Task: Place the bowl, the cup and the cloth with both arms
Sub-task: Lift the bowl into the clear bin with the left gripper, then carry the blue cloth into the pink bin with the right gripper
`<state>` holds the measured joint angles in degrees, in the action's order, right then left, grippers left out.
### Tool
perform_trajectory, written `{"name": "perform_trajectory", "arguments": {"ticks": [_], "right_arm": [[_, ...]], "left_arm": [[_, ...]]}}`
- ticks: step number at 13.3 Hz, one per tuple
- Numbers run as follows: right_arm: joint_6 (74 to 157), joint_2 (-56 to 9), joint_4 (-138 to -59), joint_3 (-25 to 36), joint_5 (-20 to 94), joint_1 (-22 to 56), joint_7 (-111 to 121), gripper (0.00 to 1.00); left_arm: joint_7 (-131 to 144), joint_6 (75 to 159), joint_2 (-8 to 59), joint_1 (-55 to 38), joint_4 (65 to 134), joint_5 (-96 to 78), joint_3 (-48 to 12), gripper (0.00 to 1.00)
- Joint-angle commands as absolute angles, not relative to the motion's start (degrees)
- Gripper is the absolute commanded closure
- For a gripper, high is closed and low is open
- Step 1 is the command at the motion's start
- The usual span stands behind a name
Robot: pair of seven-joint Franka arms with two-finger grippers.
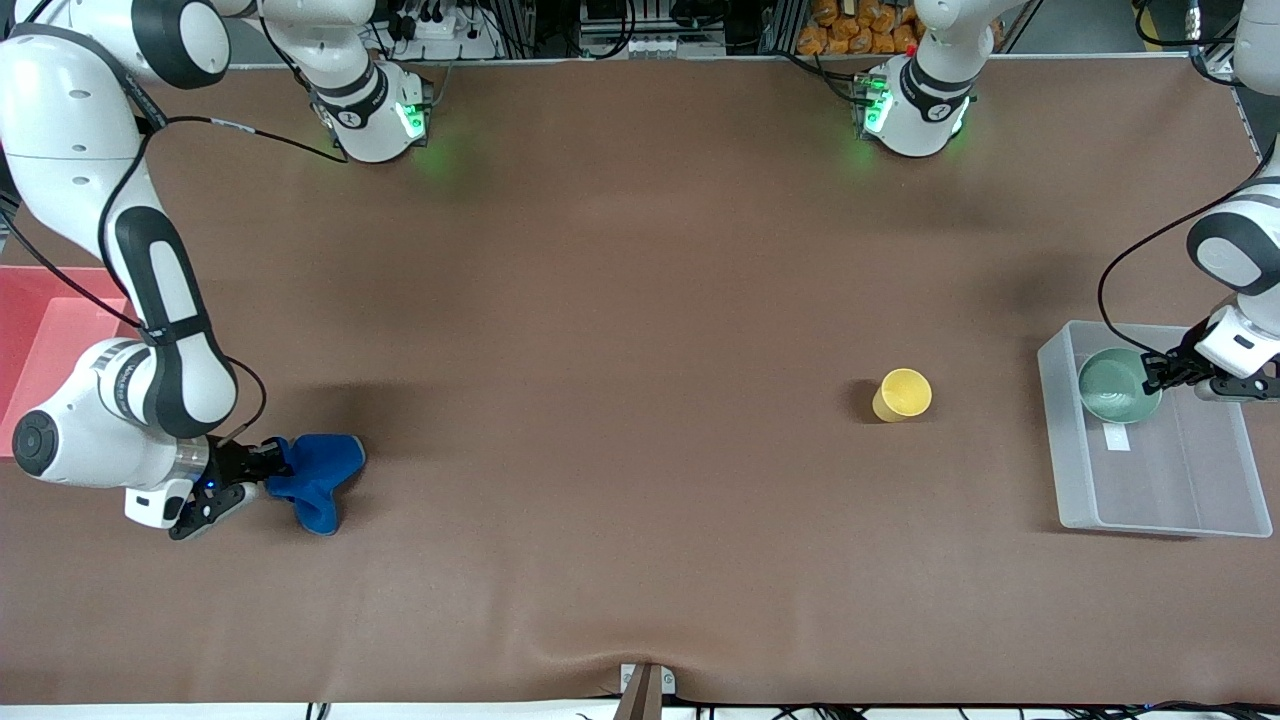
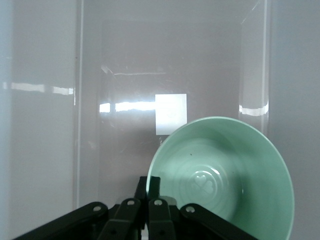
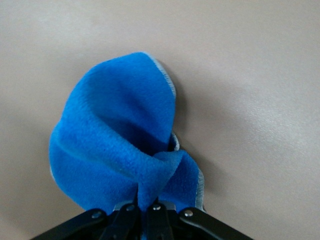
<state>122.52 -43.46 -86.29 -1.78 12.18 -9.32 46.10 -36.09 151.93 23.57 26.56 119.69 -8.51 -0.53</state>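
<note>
My left gripper (image 1: 1152,375) is shut on the rim of the pale mint-green bowl (image 1: 1116,385) and holds it over the clear plastic bin (image 1: 1160,520) at the left arm's end of the table. In the left wrist view the fingers (image 2: 159,186) pinch the bowl (image 2: 225,180) at its rim. My right gripper (image 1: 268,470) is shut on the blue cloth (image 1: 318,478), low over the table at the right arm's end. In the right wrist view the cloth (image 3: 115,140) bunches out from the jaws. The yellow cup (image 1: 903,394) stands alone on the table, toward the bin.
A pink tray (image 1: 40,330) lies at the right arm's end of the table, partly hidden by the right arm. A white label (image 1: 1117,437) lies on the bin's floor. The brown table cover (image 1: 620,420) spreads between cloth and cup.
</note>
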Motion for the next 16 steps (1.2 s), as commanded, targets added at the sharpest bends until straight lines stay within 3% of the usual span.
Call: {"name": "perform_trajectory", "arguments": {"ticks": [1, 4, 6, 7, 11, 16], "right_arm": [[118.49, -40.0, -86.22, -1.76, 13.01, -9.67, 49.04, 1.0], [110.33, -34.82, -86.49, -0.8, 12.57, -10.54, 48.61, 1.0], [104.88, -30.35, -86.48, -0.18, 11.26, -11.42, 48.78, 1.0], [103.29, -27.45, -86.31, 0.09, 6.81, -11.43, 48.78, 1.0], [91.61, -18.12, -86.13, 0.35, 1.24, -12.21, 48.87, 1.0], [82.99, -12.31, -86.13, 0.35, -5.62, -14.32, 48.87, 1.0]], "left_arm": [[-38.84, 154.68, 24.16, 27.25, 120.85, -10.9, -1.41, 1.0], [-41.73, 156.0, 25.48, 27.33, 120.76, -11.25, -1.41, 1.0], [-44.55, 155.92, 25.66, 27.07, 119.71, -11.25, -1.32, 0.41], [-45.34, 155.66, 25.66, 26.72, 119.1, -11.08, -1.23, 0.0], [-45.53, 153.3, 24.7, 25.49, 116.03, -10.46, -0.97, 0.0], [-40.55, 127.21, 23.82, 22.42, 99.5, -9.33, -0.62, 0.0]]}}
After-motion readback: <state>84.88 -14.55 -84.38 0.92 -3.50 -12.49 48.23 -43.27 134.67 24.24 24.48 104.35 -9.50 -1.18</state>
